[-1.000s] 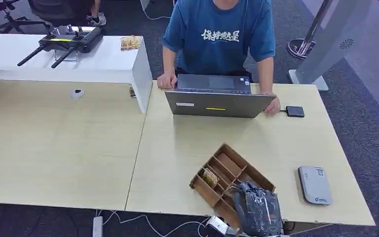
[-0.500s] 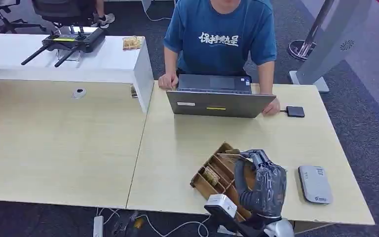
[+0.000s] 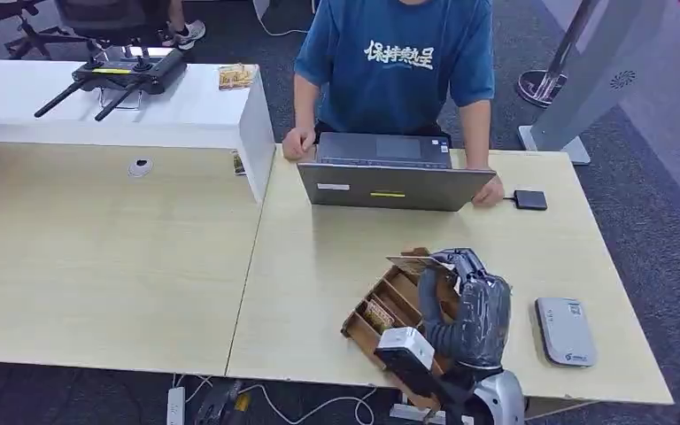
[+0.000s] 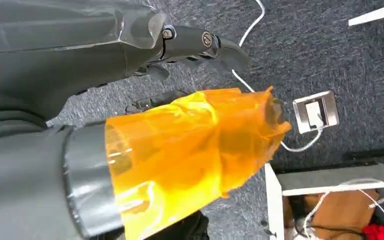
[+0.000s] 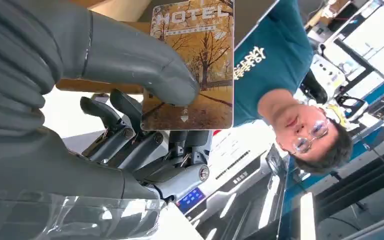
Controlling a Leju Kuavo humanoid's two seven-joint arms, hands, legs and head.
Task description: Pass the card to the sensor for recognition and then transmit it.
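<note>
My right hand (image 3: 467, 305) hovers over the wooden divided tray (image 3: 370, 332) near the table's front edge. It pinches a card (image 3: 418, 263) by one end, and the card juts out to the left. In the right wrist view the card (image 5: 195, 60) shows an autumn picture and the word HOTEL, with the thumb (image 5: 140, 65) pressed on its face and the fingers behind it. The grey-white sensor (image 3: 565, 331) lies flat on the table to the right of the hand, a short gap away. My left hand (image 4: 180, 145) hangs over the carpet, fingers apart, holding nothing.
A person in a blue shirt (image 3: 396, 62) stands at the far side with both hands at an open laptop (image 3: 394, 184). A small black box (image 3: 529, 199) lies right of it. A white counter (image 3: 186, 111) with a black controller (image 3: 119, 71) stands at the back left.
My right hand has risen out of the tray with the card pinched in it and moved a little farther from the table's front edge. The person has shifted slightly.
</note>
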